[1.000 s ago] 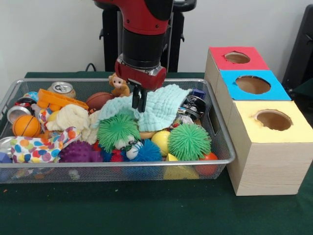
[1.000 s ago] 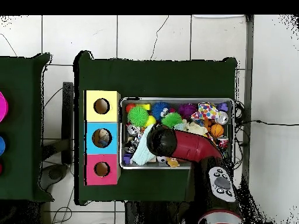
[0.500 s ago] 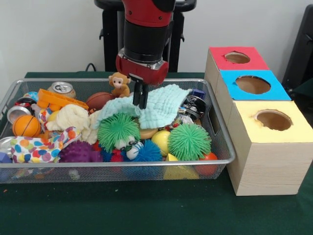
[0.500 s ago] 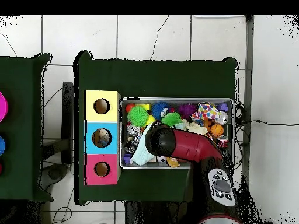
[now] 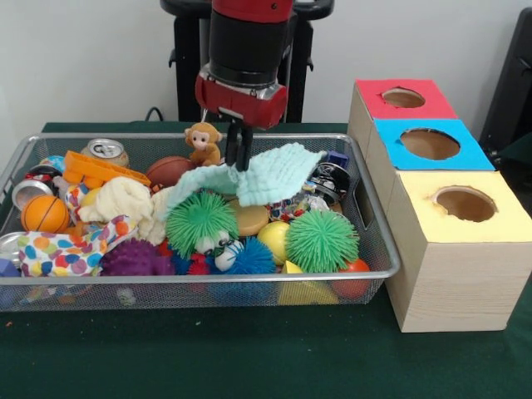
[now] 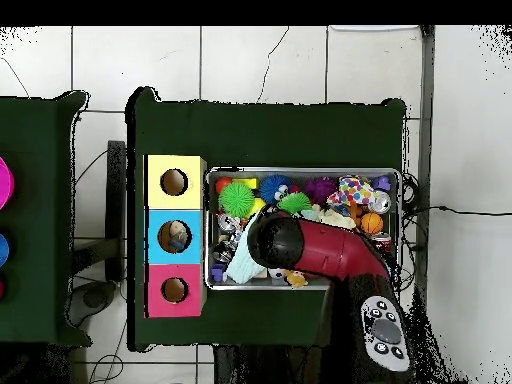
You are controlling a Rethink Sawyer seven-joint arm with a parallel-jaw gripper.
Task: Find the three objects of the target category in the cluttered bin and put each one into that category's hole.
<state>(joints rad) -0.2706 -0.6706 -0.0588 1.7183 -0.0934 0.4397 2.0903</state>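
1. The gripper (image 5: 239, 158) pinches the mint cloth (image 5: 264, 174) near its top edge; the cloth hangs just above the clutter in the bin (image 5: 378, 249), one corner trailing over the green ball (image 5: 199, 220).
2. To do it well, I would lift straight up until the trailing corner clears the balls, then carry it toward the boxes (image 5: 449, 208).
3. The monkey (image 5: 202, 143) sits just beside the fingers and might snag.
4. Which hole suits cloth I cannot tell; the blue hole (image 6: 174, 236) already holds something.
5. A cream cloth (image 5: 125, 201) and a spotted cloth (image 5: 66, 249) lie left.
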